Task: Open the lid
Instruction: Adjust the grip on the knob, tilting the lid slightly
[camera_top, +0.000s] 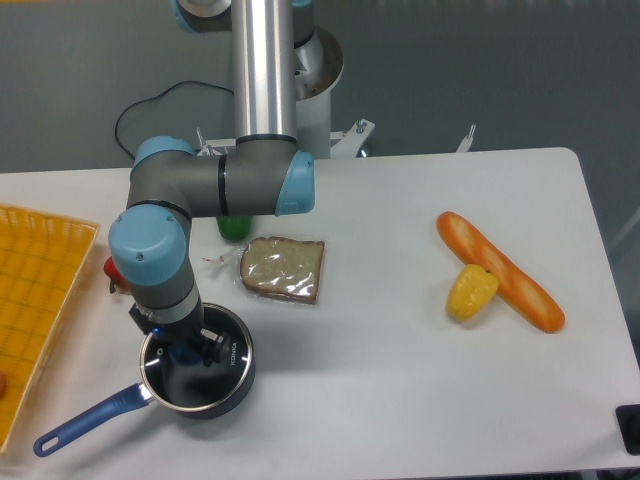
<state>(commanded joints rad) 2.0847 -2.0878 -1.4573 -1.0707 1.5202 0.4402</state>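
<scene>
jaws of the gripper stand down over the middle of the lid, set on either side of its blue knob; the knob shows as a patch of blue between the dark fingers, and they look closed onto it, though the wrist above hides part of the contact. the lid, clear glass with a thin bright rim, lies flat on the saucepan, so the dark inside of the pan shows through it. the pan sits near the front left of the white desk, and its blue handle runs out toward eight o'clock, ending close to the desk's front edge.

from the pan, at one o'clock and a little apart, lies a slice of bread in a clear wrapper. at twelve o'clock, farther back and partly behind the arm, a green thing peeks out. at eleven o'clock a small red thing shows beside the arm's lower joint, mostly hidden. at nine o'clock a yellow tray reaches the left edge of the view.

well apart at three o'clock, a long orange baguette lies slantwise, and a short yellow corn piece touches its near side.
</scene>
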